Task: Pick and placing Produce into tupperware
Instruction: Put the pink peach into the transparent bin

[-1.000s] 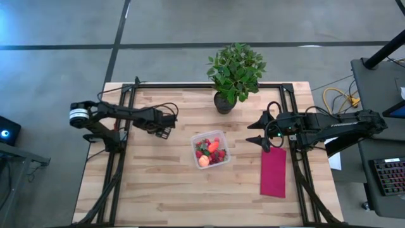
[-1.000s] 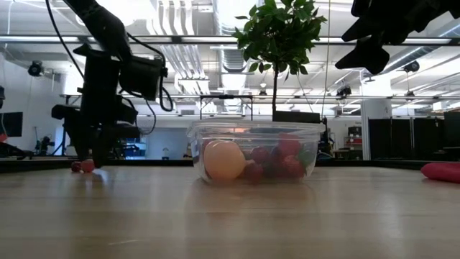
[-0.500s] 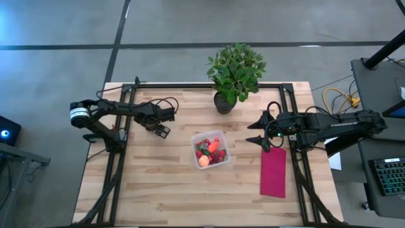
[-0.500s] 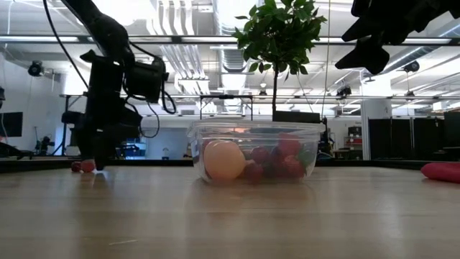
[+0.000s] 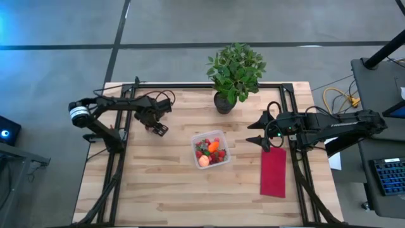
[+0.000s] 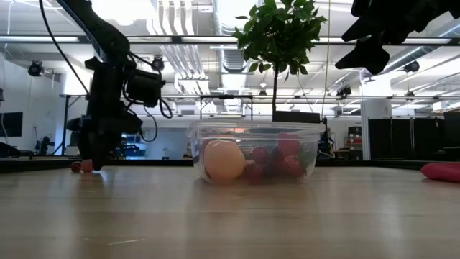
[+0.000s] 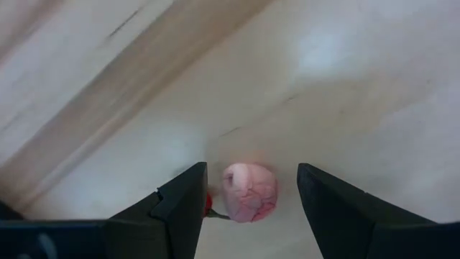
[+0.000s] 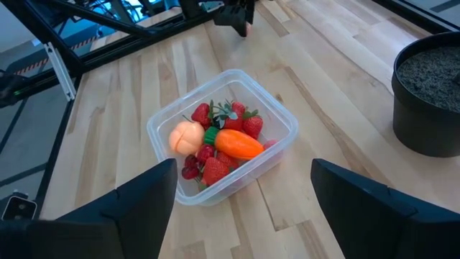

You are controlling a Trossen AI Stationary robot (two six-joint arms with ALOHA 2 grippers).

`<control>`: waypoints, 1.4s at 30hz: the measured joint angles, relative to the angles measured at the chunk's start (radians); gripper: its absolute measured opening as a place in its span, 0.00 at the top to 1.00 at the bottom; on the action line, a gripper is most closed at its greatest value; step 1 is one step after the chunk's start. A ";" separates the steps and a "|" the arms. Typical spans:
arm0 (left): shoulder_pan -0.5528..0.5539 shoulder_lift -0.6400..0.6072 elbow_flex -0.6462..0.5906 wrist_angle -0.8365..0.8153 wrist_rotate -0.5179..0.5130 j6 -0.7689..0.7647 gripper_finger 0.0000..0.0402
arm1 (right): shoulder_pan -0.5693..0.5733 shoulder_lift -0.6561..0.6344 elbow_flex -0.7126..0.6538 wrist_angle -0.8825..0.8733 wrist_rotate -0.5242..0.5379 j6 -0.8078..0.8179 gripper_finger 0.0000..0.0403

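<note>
From above: in the last sec my left gripper [image 5: 158,128] had barely shifted over the table's [image 5: 158,190] back-left part, and it sat well apart from the box, low over the wood. My right gripper [image 5: 255,132] hadn't budged: parked to the box's right, by the far end of the red cloth [image 5: 273,174], jaws spread wide, nothing in them. Count here: 1 box, 1 cloth, 1 potted plant [image 5: 235,73], 2 arms. From table height: my left arm had barely shifted and stood over what looked like 2 small red berries [image 6: 80,166] on the wood, though they were too small to be sure. The box held 1 peach-coloured fruit [image 6: 224,160] plus a heap of red berries behind it. Left wrist cam: 1 strawberry [image 7: 249,191] lay on the table betw. my fingers [image 7: 183,201], jaws released, a gap on each side, so not gripped yet; a red speck by one finger was prob. a 2nd berry. Right wrist cam: in the box, 1 carrot [image 8: 237,142], 1 peach fruit, approx. 6 strawberries, exact no. unclear as they overlapped. My read: I'd lined up on a leftover berry; most produce was already in, and a close and a carry to the box were left for this one.
</note>
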State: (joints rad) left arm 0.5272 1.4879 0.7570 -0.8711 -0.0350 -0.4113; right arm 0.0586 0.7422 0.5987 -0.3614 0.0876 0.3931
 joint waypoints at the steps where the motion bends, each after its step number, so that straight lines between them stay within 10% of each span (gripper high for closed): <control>1: 0.012 0.000 0.000 0.000 0.011 0.015 0.50 | 0.000 0.000 0.000 0.000 0.000 0.000 0.22; 42: 0.083 0.000 -0.011 -0.029 0.082 0.297 0.66 | 0.000 0.000 0.000 0.000 0.000 0.000 0.23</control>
State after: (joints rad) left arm 0.6106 1.4879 0.7460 -0.9001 0.0474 -0.1148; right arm 0.0585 0.7422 0.5987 -0.3614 0.0879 0.3931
